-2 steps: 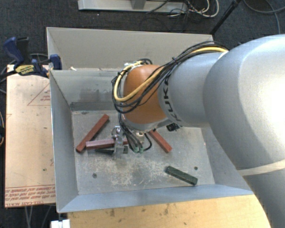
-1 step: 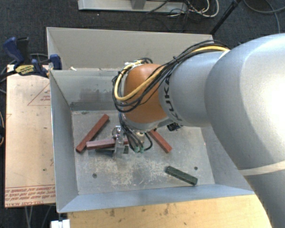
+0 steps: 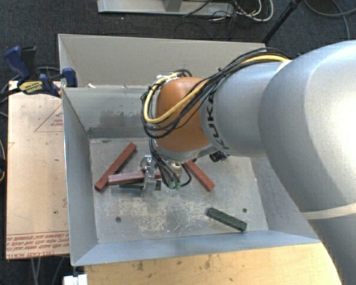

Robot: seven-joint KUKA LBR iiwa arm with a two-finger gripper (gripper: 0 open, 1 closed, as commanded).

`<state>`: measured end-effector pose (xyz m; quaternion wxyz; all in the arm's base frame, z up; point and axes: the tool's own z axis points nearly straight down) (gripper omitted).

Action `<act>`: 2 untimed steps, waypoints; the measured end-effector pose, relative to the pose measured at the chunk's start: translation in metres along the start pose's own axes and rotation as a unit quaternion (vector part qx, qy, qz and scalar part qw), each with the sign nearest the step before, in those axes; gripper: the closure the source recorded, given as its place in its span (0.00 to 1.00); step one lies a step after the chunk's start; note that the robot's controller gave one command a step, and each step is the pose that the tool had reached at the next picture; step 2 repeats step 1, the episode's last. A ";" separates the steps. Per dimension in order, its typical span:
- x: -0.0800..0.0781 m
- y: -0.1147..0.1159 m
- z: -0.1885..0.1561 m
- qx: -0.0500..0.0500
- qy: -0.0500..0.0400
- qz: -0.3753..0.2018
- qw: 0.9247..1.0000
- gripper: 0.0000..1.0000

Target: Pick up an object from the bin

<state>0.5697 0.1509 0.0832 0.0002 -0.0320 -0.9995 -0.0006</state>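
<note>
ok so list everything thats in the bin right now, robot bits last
slanted bar: 1, reddish brown, left part of the bin floor, rising toward the right
flat bar: 1, reddish brown, across the slanted bar's lower part, reaching to the end effector
short dark bar: 1, dark, right below the flat bar
right bar: 1, reddish brown, right of the end effector, upper end hidden under the wrist
green bar: 1, dark green, alone near the front right of the floor
bin: 1, grey metal
end effector: 1, metal, low over mid floor at the flat bar's right end
wrist cover: 1, orange, with cables
arm: 1, grey, from the right
</note>
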 end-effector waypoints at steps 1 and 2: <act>0.001 0.000 -0.007 0.001 0.002 0.000 1.000 1.00; 0.001 0.000 -0.007 0.001 0.002 0.000 1.000 1.00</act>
